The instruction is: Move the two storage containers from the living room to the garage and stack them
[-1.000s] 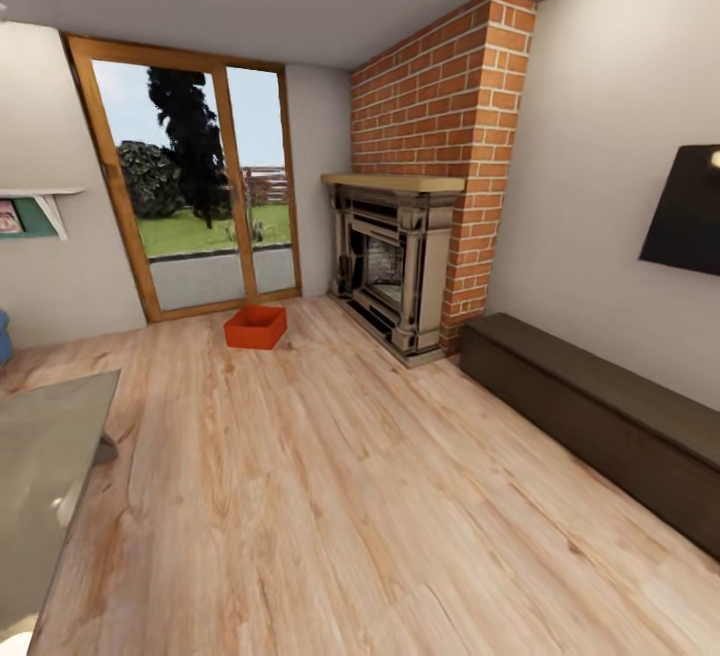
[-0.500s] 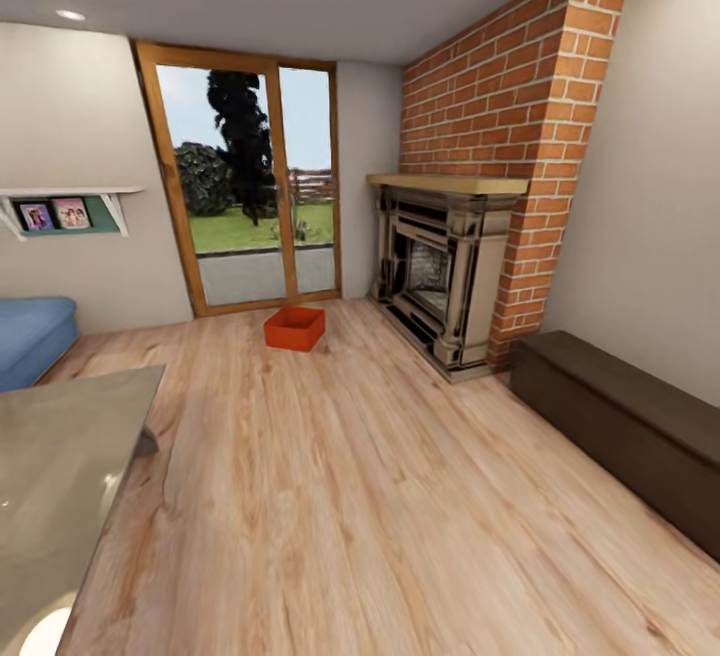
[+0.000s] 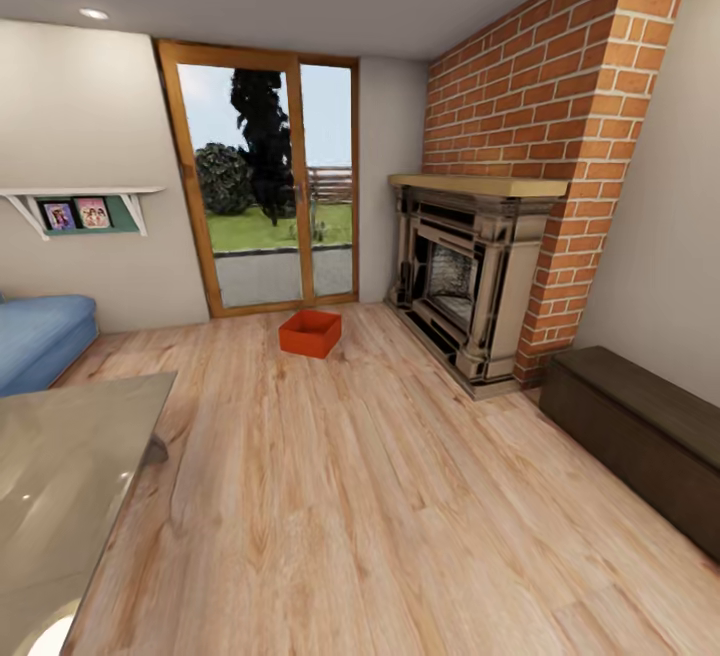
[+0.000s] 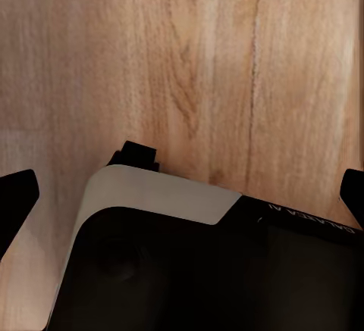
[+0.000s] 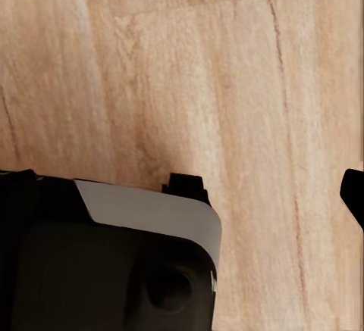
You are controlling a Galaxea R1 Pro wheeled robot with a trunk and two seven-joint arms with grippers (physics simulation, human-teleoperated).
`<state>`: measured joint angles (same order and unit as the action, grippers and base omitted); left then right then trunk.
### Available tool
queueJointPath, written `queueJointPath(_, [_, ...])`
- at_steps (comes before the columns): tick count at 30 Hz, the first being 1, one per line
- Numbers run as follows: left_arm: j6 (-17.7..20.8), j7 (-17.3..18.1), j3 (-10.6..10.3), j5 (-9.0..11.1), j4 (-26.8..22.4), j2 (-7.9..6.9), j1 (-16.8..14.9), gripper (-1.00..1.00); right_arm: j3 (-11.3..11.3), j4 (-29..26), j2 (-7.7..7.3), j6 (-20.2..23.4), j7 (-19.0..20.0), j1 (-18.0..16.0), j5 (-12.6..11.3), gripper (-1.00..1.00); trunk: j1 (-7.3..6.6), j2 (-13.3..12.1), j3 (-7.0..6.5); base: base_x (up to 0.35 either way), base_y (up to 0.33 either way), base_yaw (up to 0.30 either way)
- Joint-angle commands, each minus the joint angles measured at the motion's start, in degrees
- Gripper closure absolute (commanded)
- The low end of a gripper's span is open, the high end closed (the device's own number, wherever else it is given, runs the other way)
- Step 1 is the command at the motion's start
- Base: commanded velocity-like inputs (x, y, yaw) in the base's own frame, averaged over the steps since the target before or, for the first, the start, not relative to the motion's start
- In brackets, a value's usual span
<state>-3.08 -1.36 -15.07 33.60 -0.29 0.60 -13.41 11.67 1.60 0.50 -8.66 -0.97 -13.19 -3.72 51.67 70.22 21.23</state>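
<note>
Here a living room is seen from the head camera, and the task is judged to be barely begun. At nine o'clock a blue sofa [image 3: 40, 341] sits against the pale wall, with a small wall shelf [image 3: 82, 204] of framed photos above it at ten o'clock. At seven o'clock the corner of a glass coffee table [image 3: 70, 466] is shown. Wood-framed glass doors [image 3: 270, 181] are placed at eleven o'clock, with lawn and trees beyond. Just before them, near twelve o'clock, one orange-red storage container [image 3: 310, 333] rests on the light wood plank floor [image 3: 360, 496], well apart from the robot and untouched. A red brick fireplace [image 3: 475, 276] stands at two o'clock, and a dark brown box [image 3: 640, 436] lies at four o'clock.

In the left wrist view the fingertips of the left pincer [image 4: 182, 187] are seen spread wide apart over bare planks, nothing between them. In the right wrist view the right pincer [image 5: 265, 187] is likewise held apart and empty.

Every step is judged still ahead: approach, pickup, carrying to the garage, stacking.
</note>
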Motion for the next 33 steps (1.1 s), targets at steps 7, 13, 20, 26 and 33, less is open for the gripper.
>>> queueJointPath(7, [-0.2,-0.1,-0.5,0.4,0.0,0.02,0.0,-1.0,0.7,0.2,-0.2,-0.4,-0.4,-0.1,-0.1,-1.0,0.03,0.0,0.06,0.322,0.0,0.001])
queueJointPath(13, [-0.2,-0.1,-0.5,0.4,0.0,0.02,0.0,-1.0,0.8,0.2,-0.23,-0.3,-0.4,0.0,0.1,-1.0,0.03,0.0,0.06,0.322,0.0,0.0])
queueJointPath(20, [-0.2,-0.1,-0.5,0.4,0.0,0.02,0.0,-1.0,0.8,0.2,-0.07,-0.3,-0.4,-0.1,0.1,-1.0,0.03,0.0,0.06,0.322,0.0,0.0])
queueJointPath(26, [-0.2,-0.1,-0.5,0.4,0.0,0.02,0.0,-1.0,0.8,0.2,0.36,0.2,-0.4,-0.1,0.0,-1.0,0.03,0.0,0.06,0.322,0.0,0.027])
queueJointPath(33, [-0.2,-0.2,-0.5,0.4,0.0,0.02,0.0,-1.0,0.7,0.2,0.3,-0.2,-0.4,-0.1,-0.1,-1.0,0.03,0.0,0.06,0.322,0.0,0.231])
